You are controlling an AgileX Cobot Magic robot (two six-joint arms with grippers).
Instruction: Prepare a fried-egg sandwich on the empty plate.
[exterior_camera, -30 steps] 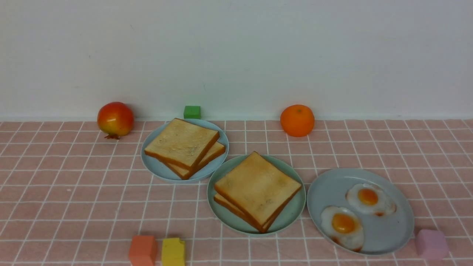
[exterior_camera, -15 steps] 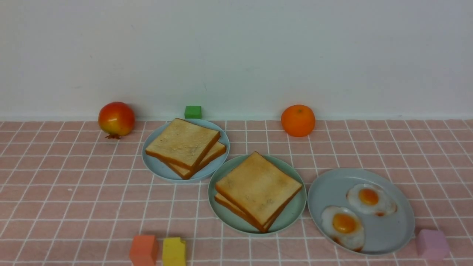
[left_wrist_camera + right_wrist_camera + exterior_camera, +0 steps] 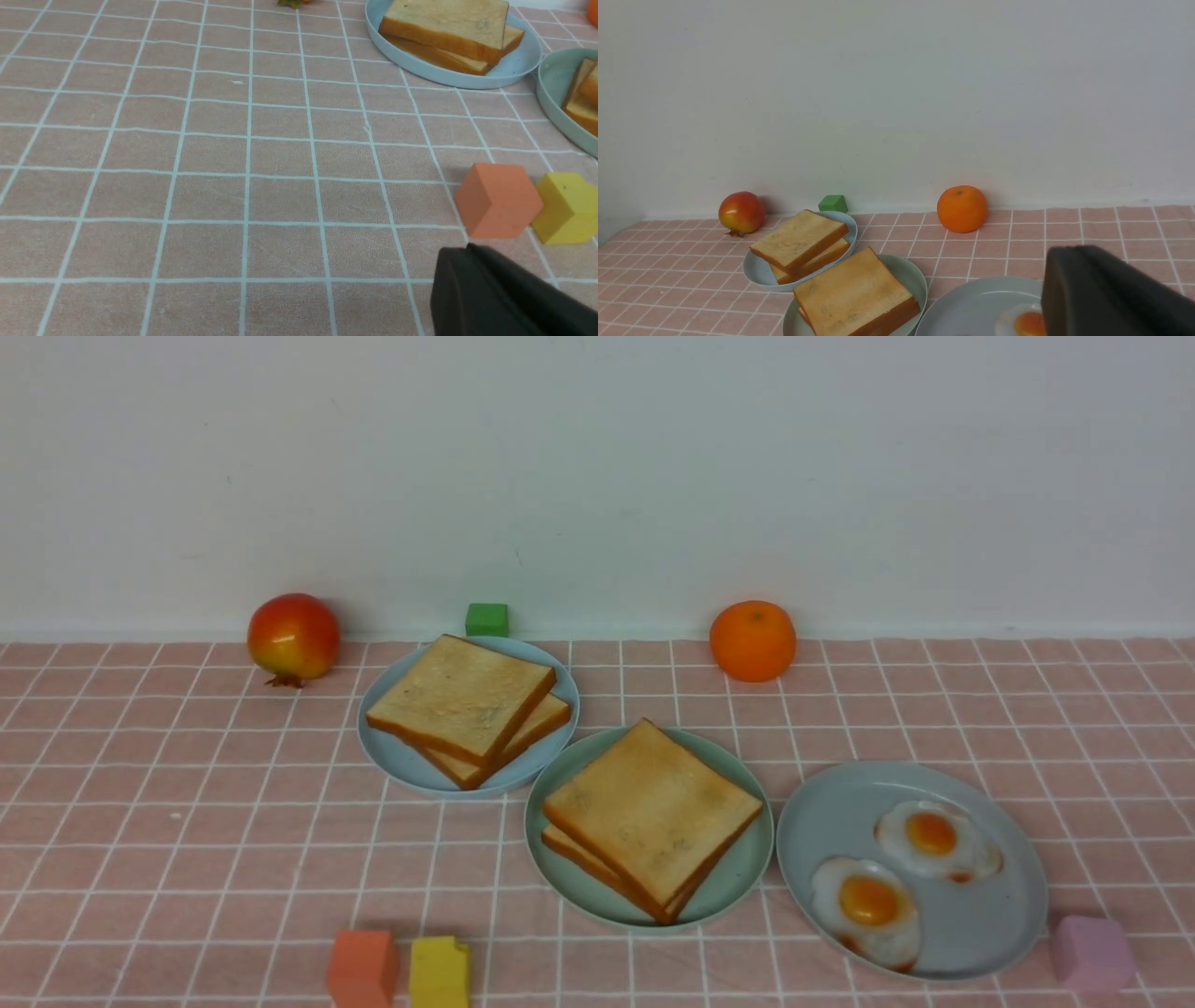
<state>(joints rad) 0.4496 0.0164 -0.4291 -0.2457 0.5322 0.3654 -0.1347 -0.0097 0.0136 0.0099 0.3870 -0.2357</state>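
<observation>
Left wrist view: left gripper (image 3: 467, 261) jaws clenched, empty, above the desk (image 3: 233, 186); right gripper (image 3: 1069, 280) likewise. Fried-egg sandwich (image 3: 651, 817) on mint plate (image 3: 738, 882), desk centre; egg inside hidden.

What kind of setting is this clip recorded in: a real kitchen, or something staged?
Probably a staged tabletop rather than a kitchen: a pink grid tablecloth against a bare white wall, toy-like fried eggs on a plate, and loose coloured blocks.
</observation>
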